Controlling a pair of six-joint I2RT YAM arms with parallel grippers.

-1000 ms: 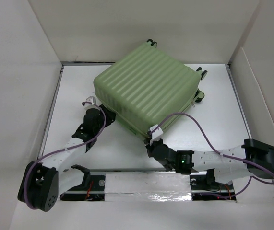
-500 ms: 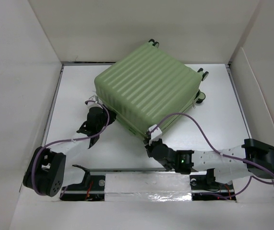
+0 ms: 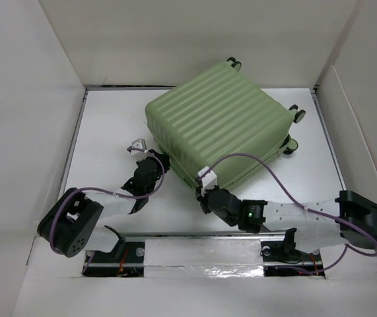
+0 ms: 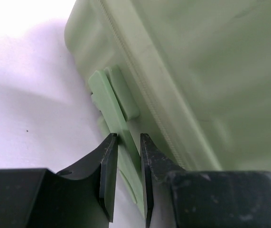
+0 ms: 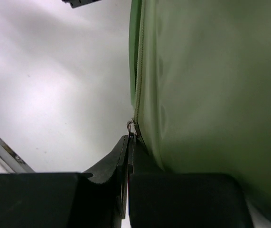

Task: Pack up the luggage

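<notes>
The luggage [image 3: 218, 129] is a light-green ribbed suitcase lying flat and closed on the white table. My left gripper [image 3: 156, 164] is at its near left side. In the left wrist view its fingers [image 4: 126, 156] are closed around the flat green side handle [image 4: 109, 95]. My right gripper [image 3: 205, 190] is at the near corner of the luggage. In the right wrist view it [image 5: 128, 142] is shut on the small metal zipper pull [image 5: 131, 126] at the seam of the shell [image 5: 206, 85]. The lining is hidden.
White walls [image 3: 23, 99] close in the table on the left, back and right. The suitcase wheels [image 3: 299, 113] point to the right wall. A metal rail [image 3: 195, 236] runs along the near edge between the arm bases.
The luggage has slid and turned to the right. My left gripper has moved right with it along the near left side. My right gripper has stayed at the near corner.
</notes>
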